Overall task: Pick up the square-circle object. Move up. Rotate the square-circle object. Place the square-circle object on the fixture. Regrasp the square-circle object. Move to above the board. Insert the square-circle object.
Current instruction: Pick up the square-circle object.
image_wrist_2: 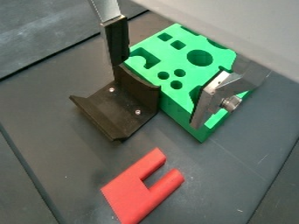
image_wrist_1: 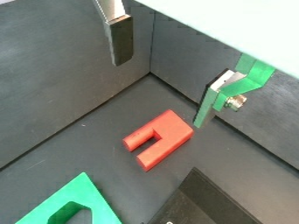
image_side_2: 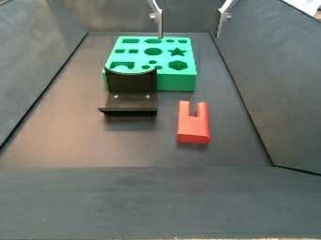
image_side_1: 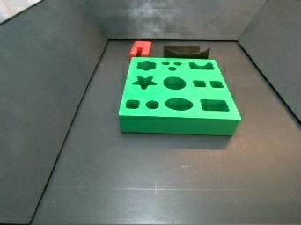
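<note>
No readable text, label or number on any object in view.

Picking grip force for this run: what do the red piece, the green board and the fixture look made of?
Square-circle object: likely matte red plastic, uniform colour, crisp edges. Board: probably the same plastic in green, dull sheen, clean-cut holes. Fixture: dark, maybe metal or plastic; screw heads show. The gripper hangs open above them, empty.

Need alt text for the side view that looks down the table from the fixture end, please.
The red square-circle object lies flat on the dark floor, untouched, prongs toward the green board. The black fixture sits beside it, against the board. The gripper hangs above the red object, jaws open and empty.
</note>
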{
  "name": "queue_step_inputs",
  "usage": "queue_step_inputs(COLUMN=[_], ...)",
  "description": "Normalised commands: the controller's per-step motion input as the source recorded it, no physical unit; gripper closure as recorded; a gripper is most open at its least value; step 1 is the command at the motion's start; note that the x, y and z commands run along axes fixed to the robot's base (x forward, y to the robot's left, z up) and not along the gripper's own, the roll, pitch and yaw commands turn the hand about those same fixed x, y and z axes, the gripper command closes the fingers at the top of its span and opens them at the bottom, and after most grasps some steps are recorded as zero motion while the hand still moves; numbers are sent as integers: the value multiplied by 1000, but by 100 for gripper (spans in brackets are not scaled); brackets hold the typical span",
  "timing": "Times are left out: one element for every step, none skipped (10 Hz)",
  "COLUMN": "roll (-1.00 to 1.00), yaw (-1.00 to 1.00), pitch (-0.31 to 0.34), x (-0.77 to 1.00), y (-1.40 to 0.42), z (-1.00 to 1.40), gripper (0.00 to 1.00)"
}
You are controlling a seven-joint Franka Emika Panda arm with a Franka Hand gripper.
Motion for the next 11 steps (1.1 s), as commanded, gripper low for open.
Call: queue_step_inputs(roll=[-126,-97,-144,-143,-151,-171,-180,-176,-216,-236,-246], yaw=[0,-49,0,0,-40,-86,-77,-49,-20,0,0], pitch=[10,11,3,7,0,0,0,-67,-96,-107,-91], x=[51,123,157,166,106,49,0,-209,-263,-211,-154], y=[111,151,69,71,63,49,69,137,114,97,137], z=[-880,-974,-883,-886,-866,-829,-823,-846,-746,-691,-677], gripper=[0,0,0,0,0,0,0,0,0,0,0])
